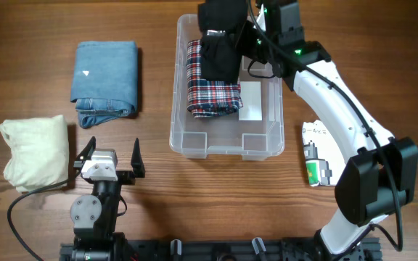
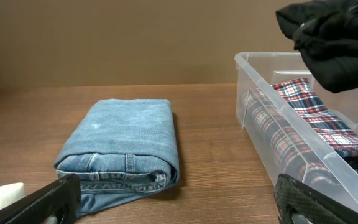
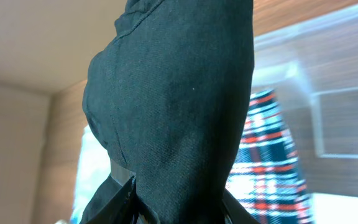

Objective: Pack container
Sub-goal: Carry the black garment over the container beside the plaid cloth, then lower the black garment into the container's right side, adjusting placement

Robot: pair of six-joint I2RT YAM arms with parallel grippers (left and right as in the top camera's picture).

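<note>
The clear plastic container stands at the table's centre back and holds a folded red plaid garment; a white label shows inside it. My right gripper is shut on a black garment and holds it over the container's far end, above the plaid garment. The black garment fills the right wrist view, with the plaid garment below it. It also shows in the left wrist view above the container. My left gripper is open and empty near the front.
Folded blue jeans lie left of the container, also in the left wrist view. A cream folded cloth lies at the far left front. A small printed packet lies right of the container.
</note>
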